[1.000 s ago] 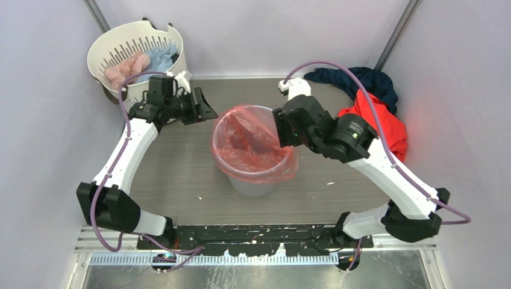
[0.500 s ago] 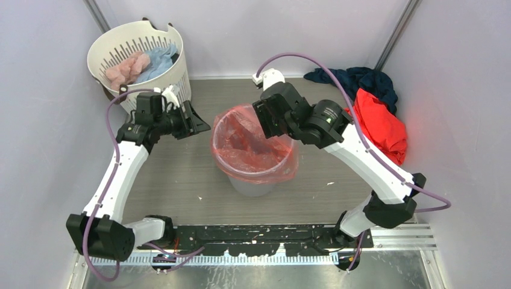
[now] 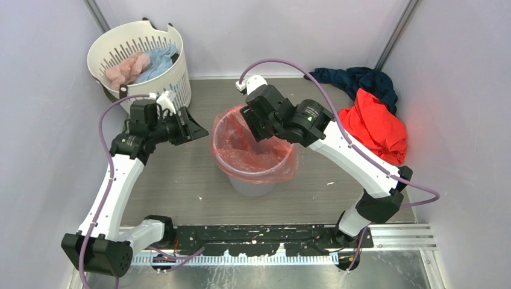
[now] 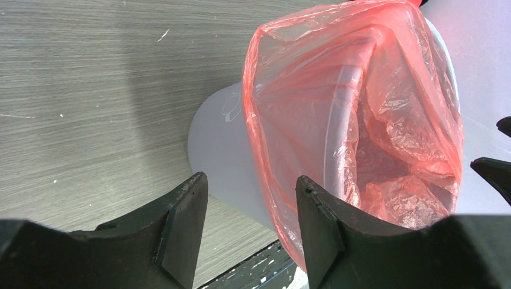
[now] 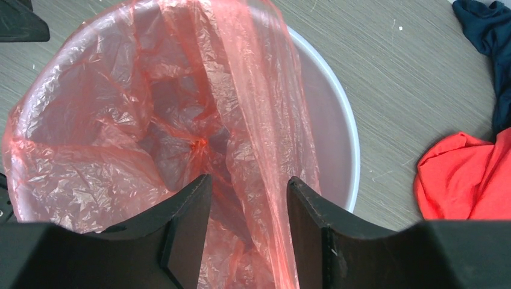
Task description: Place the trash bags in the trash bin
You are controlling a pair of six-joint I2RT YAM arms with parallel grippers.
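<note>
moved: right gripper point(image 3: 252, 124) swung from the trash bin's point(image 3: 250, 185) right side to its far rim
left gripper point(image 3: 194, 125): backed off slightly, spread, empty, just left of bin
right jaws: spread, film hanging loose between
trash bag point(image 3: 253, 153): lining bin, right rim bare

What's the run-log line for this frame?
bag in bin, one rim side uncovered | left claw open, beside bin | right claw open, over bin mouth

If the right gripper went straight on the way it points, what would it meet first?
Probably the trash bag, a stretched fold of film just ahead of the right gripper, across the trash bin; depth unclear.
</note>
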